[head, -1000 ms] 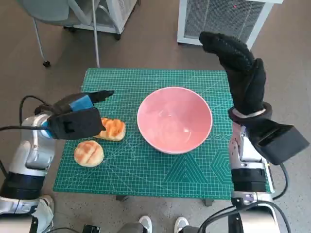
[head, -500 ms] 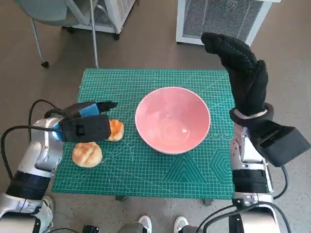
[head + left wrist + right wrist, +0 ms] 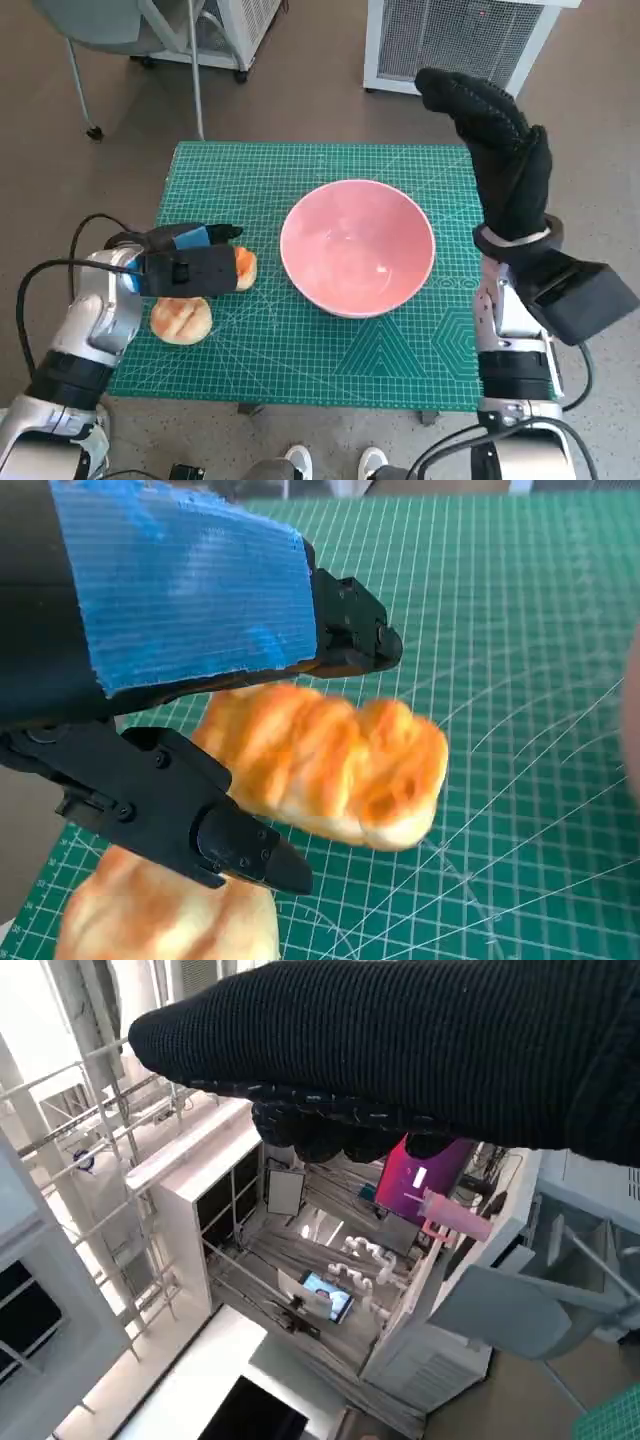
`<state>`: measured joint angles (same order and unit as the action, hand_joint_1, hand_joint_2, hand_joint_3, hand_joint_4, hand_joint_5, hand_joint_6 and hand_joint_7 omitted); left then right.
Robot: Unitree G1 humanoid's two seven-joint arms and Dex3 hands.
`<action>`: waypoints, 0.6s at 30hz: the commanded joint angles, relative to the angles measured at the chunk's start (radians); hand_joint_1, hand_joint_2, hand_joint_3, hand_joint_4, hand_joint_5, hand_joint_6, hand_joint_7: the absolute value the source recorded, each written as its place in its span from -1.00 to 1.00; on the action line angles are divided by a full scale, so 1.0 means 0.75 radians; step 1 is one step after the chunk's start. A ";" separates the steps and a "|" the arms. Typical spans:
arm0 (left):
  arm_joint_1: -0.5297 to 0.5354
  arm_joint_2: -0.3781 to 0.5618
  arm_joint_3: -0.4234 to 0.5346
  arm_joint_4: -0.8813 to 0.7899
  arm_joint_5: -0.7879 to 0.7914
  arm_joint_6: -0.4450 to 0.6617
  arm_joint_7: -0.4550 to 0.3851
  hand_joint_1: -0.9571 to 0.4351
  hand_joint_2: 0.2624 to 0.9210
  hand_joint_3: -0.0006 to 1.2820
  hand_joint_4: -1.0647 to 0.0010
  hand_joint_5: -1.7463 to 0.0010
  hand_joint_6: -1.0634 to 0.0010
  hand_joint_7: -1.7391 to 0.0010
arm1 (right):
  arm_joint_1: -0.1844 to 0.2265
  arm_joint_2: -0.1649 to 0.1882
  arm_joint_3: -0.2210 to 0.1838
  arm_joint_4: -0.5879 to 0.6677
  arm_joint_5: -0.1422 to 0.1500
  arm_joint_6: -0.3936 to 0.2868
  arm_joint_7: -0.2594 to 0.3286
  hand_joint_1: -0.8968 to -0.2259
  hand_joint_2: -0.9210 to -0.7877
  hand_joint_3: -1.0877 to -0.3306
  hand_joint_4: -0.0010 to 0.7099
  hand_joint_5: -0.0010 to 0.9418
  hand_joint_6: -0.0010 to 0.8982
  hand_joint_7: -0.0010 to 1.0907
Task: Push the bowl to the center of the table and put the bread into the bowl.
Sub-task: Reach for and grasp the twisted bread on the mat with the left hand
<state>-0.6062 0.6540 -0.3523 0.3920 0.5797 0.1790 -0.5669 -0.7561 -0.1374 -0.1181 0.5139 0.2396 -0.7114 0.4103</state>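
Note:
A pink bowl stands near the middle of the green cutting mat. Left of it lies a golden bread roll, half hidden under my left hand. In the left wrist view, that hand's black fingers reach over the roll on both sides, spread apart, and the roll lies on the mat. A round bun sits just nearer the mat's front edge and also shows as a bun in the wrist view. My right hand is raised high beside the bowl's right side, open and holding nothing.
A chair's legs and a white grilled unit stand on the floor beyond the table. A person's shoes show at the front edge. A black cable loops by my left forearm. The right wrist view shows the glove and shelving.
My left hand has moved nearer and lower, settling over the bread roll. The bowl, the bun and the raised right hand have kept their places.

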 commanded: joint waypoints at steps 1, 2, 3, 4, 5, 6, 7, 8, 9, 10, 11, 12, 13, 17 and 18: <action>-0.018 -0.029 -0.036 0.065 0.035 -0.028 0.036 0.16 0.52 -1.00 0.55 0.98 0.34 0.96 | 0.037 0.000 -0.003 -0.006 -0.002 0.022 -0.009 -0.71 -1.00 -0.26 -0.27 -1.00 -1.00 0.32; -0.019 -0.033 -0.040 0.073 0.040 -0.031 0.042 0.17 0.52 -1.00 0.53 0.98 0.32 0.96 | 0.038 0.000 -0.003 -0.008 -0.002 0.022 -0.009 -0.71 -1.00 -0.26 -0.27 -1.00 -1.00 0.32; -0.020 -0.038 -0.046 0.087 0.046 -0.036 0.052 0.19 0.52 -1.00 0.51 0.97 0.30 0.95 | 0.038 0.000 -0.003 -0.009 -0.002 0.023 -0.009 -0.71 -1.00 -0.25 -0.27 -1.00 -1.00 0.32; -0.020 -0.041 -0.050 0.095 0.050 -0.038 0.059 0.22 0.53 -1.00 0.47 0.96 0.25 0.94 | 0.039 0.000 -0.003 -0.012 -0.002 0.024 -0.010 -0.71 -1.00 -0.25 -0.27 -1.00 -1.00 0.32; -0.021 -0.047 -0.056 0.112 0.055 -0.044 0.071 0.23 0.53 -1.00 0.45 0.96 0.24 0.94 | 0.040 0.000 -0.002 -0.015 -0.001 0.026 -0.010 -0.71 -1.00 -0.25 -0.27 -1.00 -1.00 0.32; -0.023 -0.050 -0.060 0.124 0.059 -0.049 0.079 0.27 0.56 -0.99 0.35 0.94 0.15 0.91 | 0.041 -0.001 -0.002 -0.017 -0.001 0.027 -0.010 -0.71 -1.00 -0.25 -0.27 -1.00 -1.00 0.32; -0.022 -0.053 -0.063 0.134 0.064 -0.057 0.090 0.29 0.58 -0.98 0.27 0.94 0.09 0.90 | 0.043 -0.001 -0.002 -0.022 0.000 0.028 -0.009 -0.71 -1.00 -0.25 -0.27 -1.00 -1.00 0.32; -0.022 -0.055 -0.065 0.142 0.067 -0.063 0.097 0.31 0.60 -0.98 0.16 0.91 0.02 0.89 | 0.044 -0.001 -0.002 -0.025 0.000 0.029 -0.009 -0.71 -1.00 -0.25 -0.27 -1.00 -1.00 0.32; -0.022 -0.053 -0.065 0.149 0.070 -0.076 0.106 0.33 0.64 -0.97 0.00 0.88 -0.07 0.86 | 0.045 -0.002 -0.002 -0.027 0.001 0.030 -0.008 -0.71 -1.00 -0.26 -0.28 -1.00 -1.00 0.32; -0.021 -0.051 -0.065 0.152 0.071 -0.084 0.112 0.45 0.71 -0.95 -0.06 0.62 -0.14 0.80 | 0.046 -0.002 -0.002 -0.031 0.002 0.032 -0.008 -0.71 -1.00 -0.26 -0.28 -1.00 -1.00 0.32; -0.016 -0.039 -0.056 0.135 0.066 -0.100 0.114 0.61 0.82 -0.91 -0.11 0.24 -0.16 0.62 | 0.047 -0.002 -0.002 -0.034 0.003 0.034 -0.007 -0.71 -1.00 -0.26 -0.28 -1.00 -1.00 0.31; -0.012 -0.031 -0.050 0.124 0.061 -0.112 0.116 0.52 0.83 -0.88 -0.22 0.01 -0.20 0.34 | 0.048 -0.003 -0.002 -0.036 0.004 0.035 -0.007 -0.71 -1.00 -0.26 -0.28 -1.00 -1.00 0.31; -0.006 -0.015 -0.036 0.093 0.053 -0.123 0.113 0.50 0.84 -0.87 -0.26 -0.07 -0.21 0.24 | 0.048 -0.002 -0.002 -0.038 0.005 0.037 -0.006 -0.71 -1.00 -0.26 -0.28 -1.00 -1.00 0.31; 0.026 0.032 0.028 -0.020 0.014 -0.158 0.118 0.40 0.66 -0.69 -0.42 -0.31 -0.34 -0.05 | 0.049 -0.002 -0.003 -0.046 0.011 0.046 -0.003 -0.71 -1.00 -0.26 -0.28 -1.00 -1.00 0.31; 0.037 0.040 0.047 -0.048 0.002 -0.168 0.125 0.39 0.58 -0.62 -0.43 -0.33 -0.35 -0.08 | 0.049 -0.002 -0.003 -0.048 0.012 0.048 -0.002 -0.71 -1.00 -0.26 -0.28 -1.00 -1.00 0.31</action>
<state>-0.6100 0.6511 -0.3593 0.4230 0.6105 0.0808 -0.4777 -0.7452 -0.1377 -0.1180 0.4827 0.2403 -0.6941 0.4080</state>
